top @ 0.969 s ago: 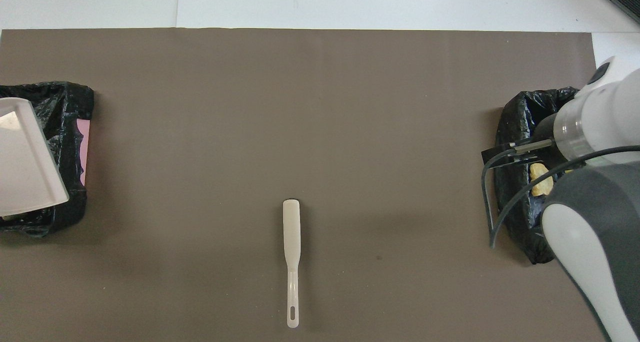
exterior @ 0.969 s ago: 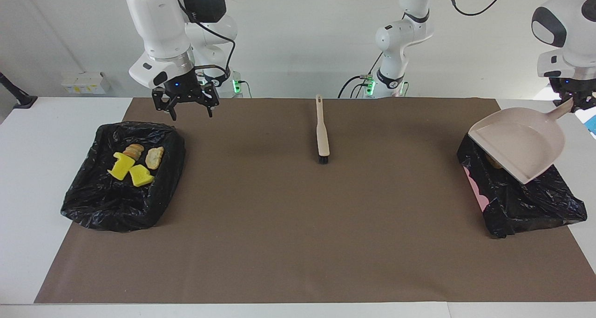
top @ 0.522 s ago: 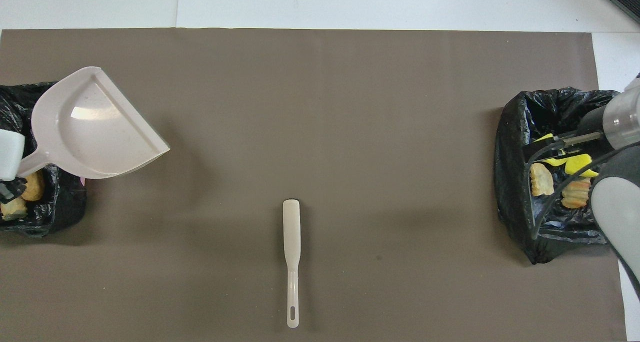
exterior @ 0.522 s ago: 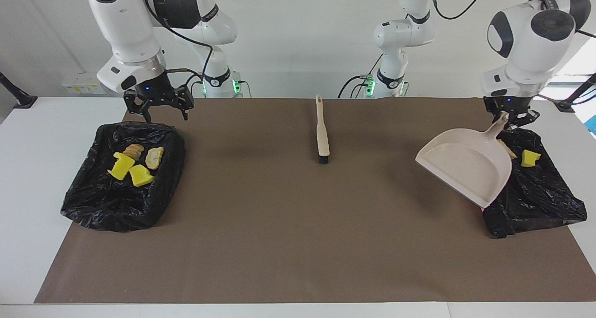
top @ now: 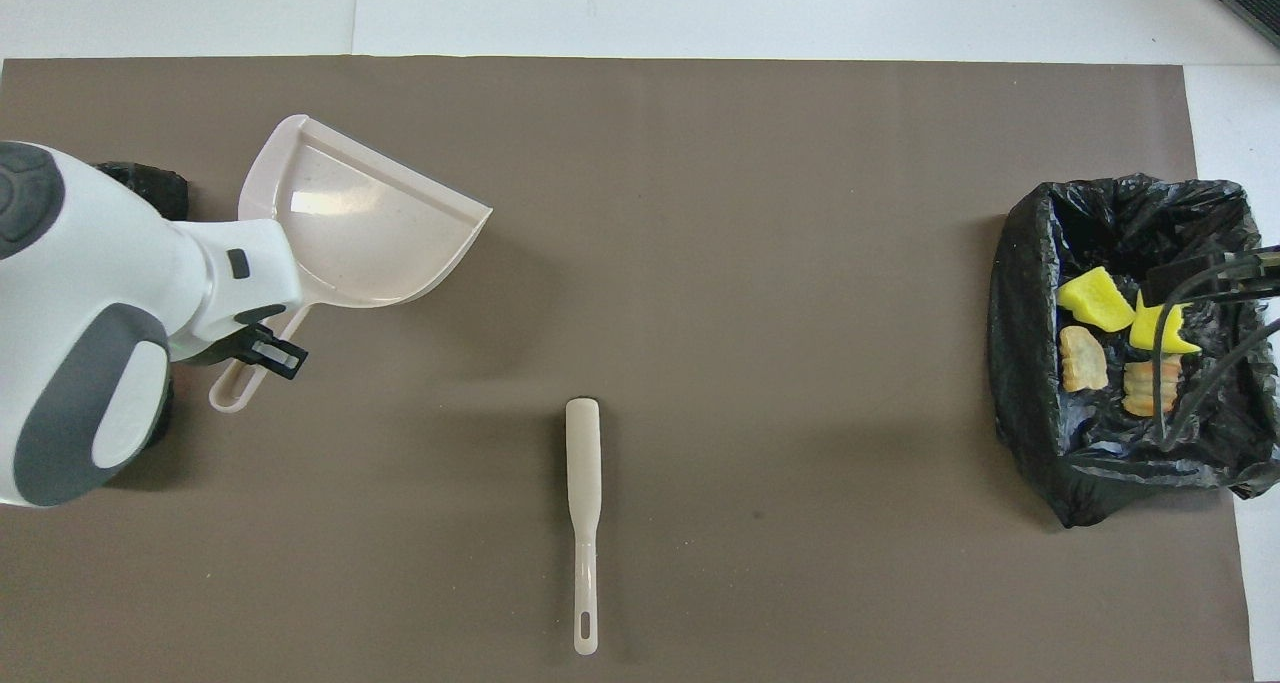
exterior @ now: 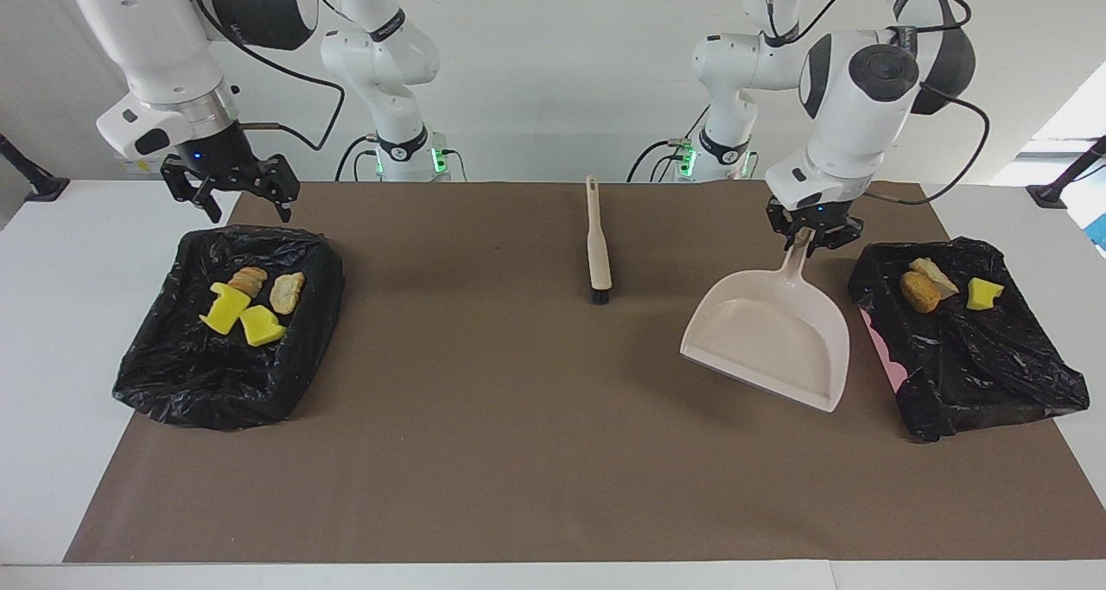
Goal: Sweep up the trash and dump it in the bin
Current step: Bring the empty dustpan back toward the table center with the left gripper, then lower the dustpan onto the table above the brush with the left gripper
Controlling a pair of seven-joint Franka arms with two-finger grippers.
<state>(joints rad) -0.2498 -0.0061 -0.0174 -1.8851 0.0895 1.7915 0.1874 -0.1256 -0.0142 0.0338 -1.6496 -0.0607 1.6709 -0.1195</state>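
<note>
L gripper (exterior: 812, 237) is clenched on the handle of the beige plastic dustpan (exterior: 769, 339), holding it tilted up in the air over the brown paper mat (exterior: 518, 452), just beside the black-bag-lined bin w/ a pink side (exterior: 968, 357) at the left arm's end of the table; the pan looks empty. In that bin lie 3 pcs of trash: a round orange-brown bread-like lump (exterior: 918, 292), a pale tan chunk (exterior: 935, 272) touching it, and a small bright yellow sponge chunk (exterior: 984, 294) a bit apart. R gripper (exterior: 230, 194) hangs w/ fingers spread wide, grasping nothing, over the second black-bag-lined bin (exterior: 225, 374) at the right arm's end. That bin holds 4 more pcs: two yellow sponge chunks (exterior: 226, 308) (exterior: 261, 326) side by side and two tan bread-like pieces (exterior: 249, 279) (exterior: 287, 293) nearer the robots. A beige long-handled brush w/ dark bristles (exterior: 597, 249) lies flat mid-mat, handle toward the robots, well apart from both bins.
</note>
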